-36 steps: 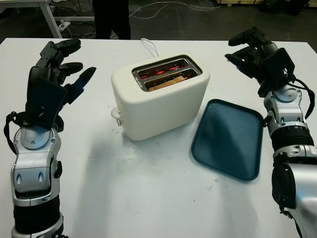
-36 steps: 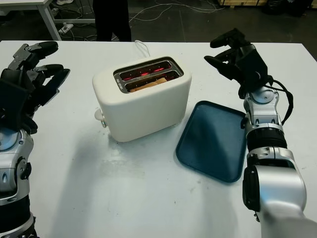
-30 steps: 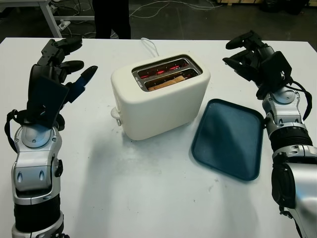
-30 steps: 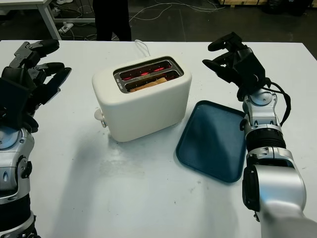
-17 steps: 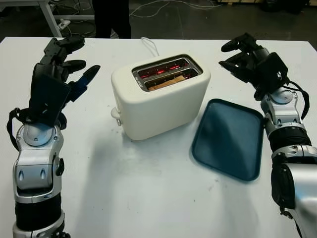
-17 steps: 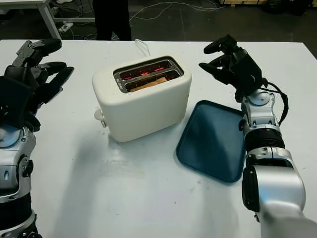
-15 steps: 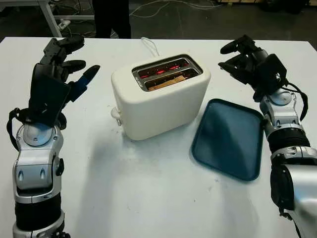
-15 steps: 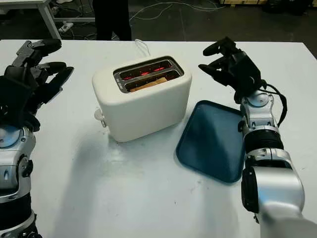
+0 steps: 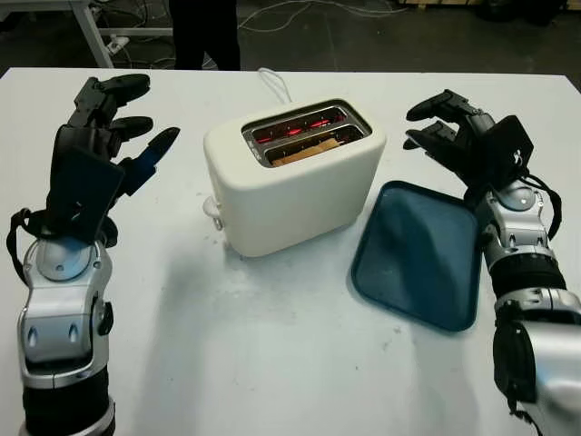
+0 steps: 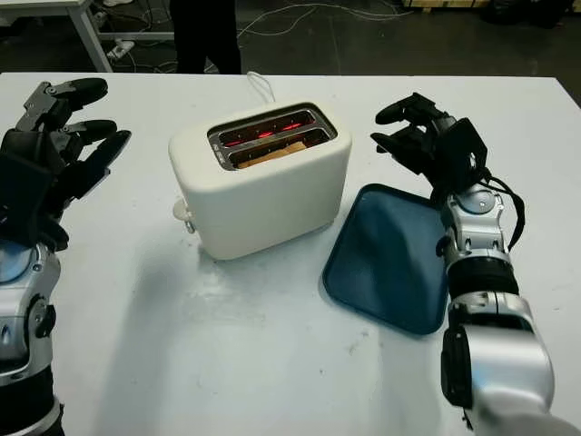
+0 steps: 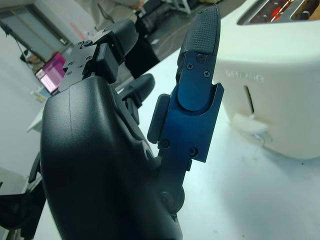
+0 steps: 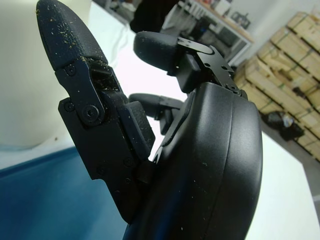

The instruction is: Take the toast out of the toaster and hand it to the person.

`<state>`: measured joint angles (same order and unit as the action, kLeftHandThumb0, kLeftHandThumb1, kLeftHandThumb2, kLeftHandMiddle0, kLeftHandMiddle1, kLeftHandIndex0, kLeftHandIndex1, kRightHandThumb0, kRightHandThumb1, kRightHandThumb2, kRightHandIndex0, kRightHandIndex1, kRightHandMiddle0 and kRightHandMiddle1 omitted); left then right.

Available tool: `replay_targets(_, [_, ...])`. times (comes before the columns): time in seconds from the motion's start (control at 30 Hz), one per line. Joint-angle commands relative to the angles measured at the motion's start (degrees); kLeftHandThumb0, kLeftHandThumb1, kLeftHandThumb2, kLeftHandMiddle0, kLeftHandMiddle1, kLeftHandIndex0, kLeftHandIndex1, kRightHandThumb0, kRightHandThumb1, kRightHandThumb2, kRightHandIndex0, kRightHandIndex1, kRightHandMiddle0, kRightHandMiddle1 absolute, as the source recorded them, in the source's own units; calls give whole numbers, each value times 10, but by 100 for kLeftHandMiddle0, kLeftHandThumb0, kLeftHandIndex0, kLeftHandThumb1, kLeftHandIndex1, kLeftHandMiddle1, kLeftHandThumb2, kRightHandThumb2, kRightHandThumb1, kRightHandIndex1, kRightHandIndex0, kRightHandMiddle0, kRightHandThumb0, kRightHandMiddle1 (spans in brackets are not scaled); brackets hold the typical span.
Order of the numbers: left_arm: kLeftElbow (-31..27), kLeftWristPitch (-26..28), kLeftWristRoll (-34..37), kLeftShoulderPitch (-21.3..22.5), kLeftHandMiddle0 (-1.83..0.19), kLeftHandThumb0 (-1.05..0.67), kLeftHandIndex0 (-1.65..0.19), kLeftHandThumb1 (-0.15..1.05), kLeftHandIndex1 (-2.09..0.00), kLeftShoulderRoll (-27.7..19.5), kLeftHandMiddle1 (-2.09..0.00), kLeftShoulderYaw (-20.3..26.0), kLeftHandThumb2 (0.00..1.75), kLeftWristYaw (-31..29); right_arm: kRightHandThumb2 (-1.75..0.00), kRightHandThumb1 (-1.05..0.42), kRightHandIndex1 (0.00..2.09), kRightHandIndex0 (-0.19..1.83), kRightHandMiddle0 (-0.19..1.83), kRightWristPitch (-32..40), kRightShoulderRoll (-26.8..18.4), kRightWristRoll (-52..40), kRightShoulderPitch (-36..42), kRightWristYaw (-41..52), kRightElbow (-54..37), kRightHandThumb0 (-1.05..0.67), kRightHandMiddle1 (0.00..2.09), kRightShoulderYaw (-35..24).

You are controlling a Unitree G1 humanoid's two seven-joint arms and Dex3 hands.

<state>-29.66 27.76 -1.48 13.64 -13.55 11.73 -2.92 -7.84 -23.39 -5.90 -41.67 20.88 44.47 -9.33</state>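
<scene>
Right hand (image 9: 458, 136) has come down and toward the toaster since the earlier frames; it now sits at the right of the frame, above the far edge of the blue tray (image 9: 419, 256), holding nothing, open. Left hand (image 9: 100, 141) has shifted little; it is raised at the left of the frame, open, well apart from the toaster.

Toaster (image 9: 295, 177): cream, centre of frame on the white table (image 9: 272, 363), both slots facing up, elements glowing red. Toast (image 9: 309, 148) sits in the nearer slot, its top edge showing tan just at the slot mouth, not raised clear of it. Far slot looks unoccupied, though its depth cannot be seen. Lever knob (image 9: 211, 209) is on the toaster's lower left end, toward the left hand; the left wrist view shows that same end with the knob (image 11: 248, 123) beyond the hand's raised finger.

Key relation: slots run from lower left to upper right across the frame, so the toast's long axis points roughly toward the right hand. That hand is the nearer of the two, just beside the toaster's right end, with the toast to its left and a little lower. Judgement: a pinch from above on the toast's right portion seems the likely approach, fingers either side of the slice's thin faces.

A person (image 9: 204, 32) stands beyond the table's far edge, upper left of centre. Handover not yet begun.
</scene>
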Motion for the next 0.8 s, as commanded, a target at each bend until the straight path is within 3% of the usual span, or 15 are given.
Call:
replay_targets(0.0, [-4, -19, 6, -9, -10, -70, -17, 92, -75, 3, -102, 4, 6, 1, -1, -80, 168, 24, 38, 18, -4, -2, 10, -1, -26, -105, 146, 0])
replay_targets(0.23, [-4, -29, 20, -14, -12, -67, -20, 92, -71, 9, -97, 10, 5, -2, 0, -81, 172, 15, 30, 35, -11, -6, 18, -9, -63, -105, 152, -12])
replay_targets(0.63, [7, -58, 24, -20, -16, -67, -24, 89, -70, 3, -98, 13, 2, -3, 0, -79, 170, 8, 21, 16, -13, -3, 7, -5, -48, -105, 153, -16])
replay_targets(0.77, [7, -71, 43, -21, -17, -58, -25, 88, -68, 13, -96, 20, 1, -7, 0, -78, 170, 7, 21, 23, -12, -10, 6, -3, -49, -105, 153, -20])
